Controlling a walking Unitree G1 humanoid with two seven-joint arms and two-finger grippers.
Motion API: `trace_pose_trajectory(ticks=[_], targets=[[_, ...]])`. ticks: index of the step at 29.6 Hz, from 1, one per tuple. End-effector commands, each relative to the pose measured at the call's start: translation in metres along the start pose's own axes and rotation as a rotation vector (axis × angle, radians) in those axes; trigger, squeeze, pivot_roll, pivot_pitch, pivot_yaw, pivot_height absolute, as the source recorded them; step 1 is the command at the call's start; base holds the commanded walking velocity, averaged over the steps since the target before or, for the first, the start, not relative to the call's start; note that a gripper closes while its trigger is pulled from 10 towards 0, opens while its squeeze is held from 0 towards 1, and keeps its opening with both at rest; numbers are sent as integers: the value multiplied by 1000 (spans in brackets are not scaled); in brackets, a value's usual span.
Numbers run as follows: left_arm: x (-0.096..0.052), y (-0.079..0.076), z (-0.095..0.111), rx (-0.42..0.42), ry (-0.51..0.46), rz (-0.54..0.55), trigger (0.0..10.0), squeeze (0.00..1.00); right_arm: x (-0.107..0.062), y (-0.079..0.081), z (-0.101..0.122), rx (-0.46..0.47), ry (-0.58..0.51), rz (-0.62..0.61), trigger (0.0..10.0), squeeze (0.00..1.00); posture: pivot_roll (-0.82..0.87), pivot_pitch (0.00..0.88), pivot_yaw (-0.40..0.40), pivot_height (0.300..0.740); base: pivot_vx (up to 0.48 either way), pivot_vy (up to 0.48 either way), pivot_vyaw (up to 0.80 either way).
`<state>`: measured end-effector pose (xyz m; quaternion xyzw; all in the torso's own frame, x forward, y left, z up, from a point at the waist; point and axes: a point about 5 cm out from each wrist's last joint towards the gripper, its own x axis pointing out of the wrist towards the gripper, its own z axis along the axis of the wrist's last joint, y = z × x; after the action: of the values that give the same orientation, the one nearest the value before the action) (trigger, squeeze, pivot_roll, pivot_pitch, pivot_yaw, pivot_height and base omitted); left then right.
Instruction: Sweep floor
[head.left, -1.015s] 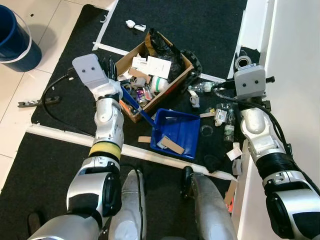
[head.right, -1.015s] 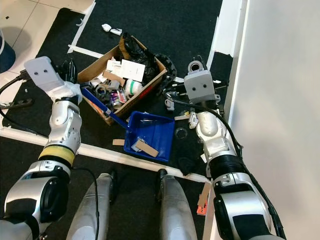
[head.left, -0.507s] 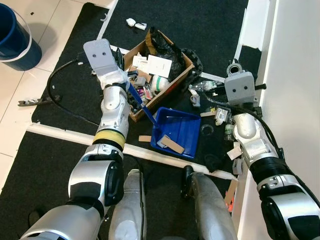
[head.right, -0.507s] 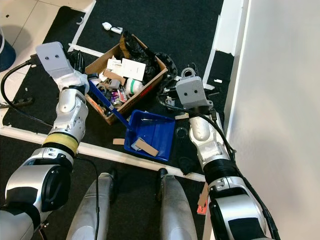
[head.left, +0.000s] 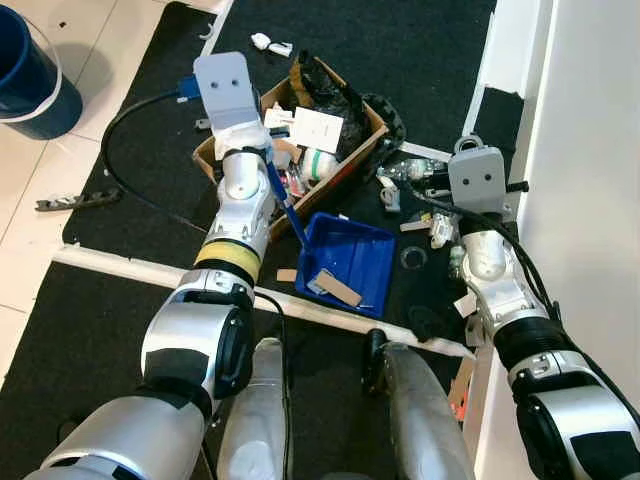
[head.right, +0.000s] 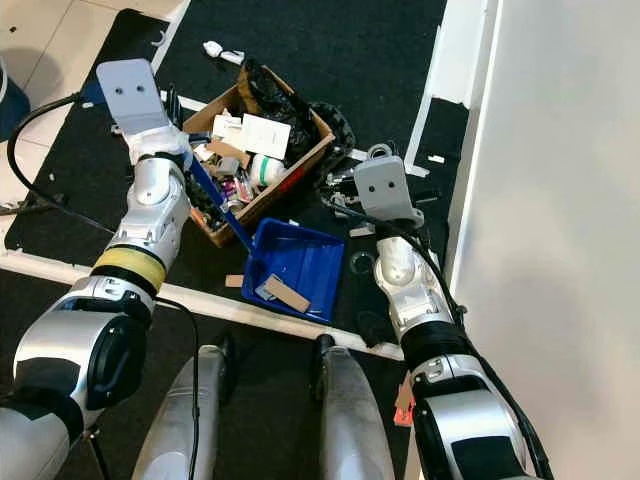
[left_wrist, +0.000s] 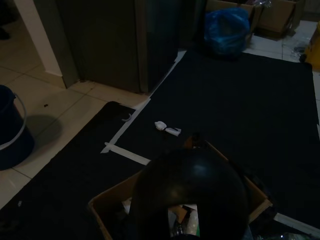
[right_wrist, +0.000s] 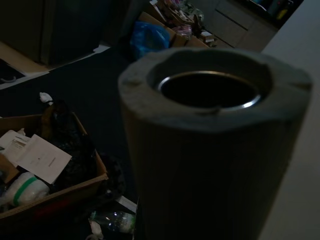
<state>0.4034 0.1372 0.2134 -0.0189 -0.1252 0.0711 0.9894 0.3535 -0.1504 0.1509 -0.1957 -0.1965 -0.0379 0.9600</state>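
A blue dustpan (head.left: 345, 262) lies on the black mat with a strip of cardboard (head.left: 343, 290) in it. Its blue handle (head.left: 280, 200) rises to my left gripper (head.left: 262, 152), which is shut on it beside an open cardboard box (head.left: 370, 135) full of rubbish. The handle's dark round end (left_wrist: 190, 195) sits close before the left wrist camera. My right gripper (head.left: 463, 160) is shut on an upright grey pole (right_wrist: 210, 145) by the white wall; its fingers are hidden under the wrist. Bottles and scraps (head.left: 440, 228) lie on the mat between the dustpan and the right arm.
A blue bucket (head.left: 30, 70) stands on the tiles far left. A black cable (head.left: 115, 160) and a power strip (head.left: 75, 202) lie on the mat's left part. White tape strips (head.left: 130, 268) cross the mat. A white wall (head.left: 590, 150) bounds the right side. My legs (head.left: 400, 410) are below.
My left arm has reached farther out over the box's near corner, swinging the dustpan handle more upright. The right arm with its pole has shifted slightly left and closer.
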Motion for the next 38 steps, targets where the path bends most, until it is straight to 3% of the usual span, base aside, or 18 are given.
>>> trace_pose_trajectory(ticks=[1, 3, 6, 10, 14, 21, 26, 30, 31, 38], targets=[[-1, -7, -5, 7, 38, -21, 10000, 0, -6, -5, -10, -17, 44, -16, 10000, 0, 72, 440, -39, 740, 0, 0, 0], [5, -13, 11, -26, -1, -32, 10000, 0, -5, -6, -9, -18, 41, -21, 10000, 0, 69, 435, -36, 740, 0, 0, 0], [8, -16, 18, -11, -21, -34, 10000, 0, -4, -7, -9, -19, 42, -26, 10000, 0, 68, 433, -34, 740, 0, 0, 0], [7, -18, 16, 35, -23, -38, 10000, 0, -4, -7, -9, -19, 43, -29, 10000, 0, 66, 434, -30, 740, 0, 0, 0], [0, -20, 7, 144, -30, -55, 10000, 0, -8, -3, -9, 13, 46, -33, 10000, 0, 66, 440, -28, 740, 0, 0, 0], [-5, -21, -2, 132, -13, -57, 10000, 0, -10, -1, -9, 54, 49, -51, 10000, 0, 62, 453, -31, 740, 0, 0, 0], [-9, -23, -7, 123, -7, -53, 10000, 0, -9, -1, -6, 120, 41, -90, 10000, 0, 55, 452, -34, 740, 0, 0, 0], [-11, -24, -9, 122, -12, -47, 10000, 0, -9, -1, -6, 297, 71, -148, 10000, 0, 54, 446, -38, 740, 0, 0, 0], [-13, -25, -10, 130, -16, -47, 10000, 0, -10, 2, -6, 373, 77, -140, 10000, 0, 51, 441, -40, 740, 0, 0, 0], [-16, -18, -16, 140, -12, -21, 10000, 0, -13, 13, 2, 456, 42, -22, 10000, 0, 39, 434, -43, 740, 0, 0, 0]])
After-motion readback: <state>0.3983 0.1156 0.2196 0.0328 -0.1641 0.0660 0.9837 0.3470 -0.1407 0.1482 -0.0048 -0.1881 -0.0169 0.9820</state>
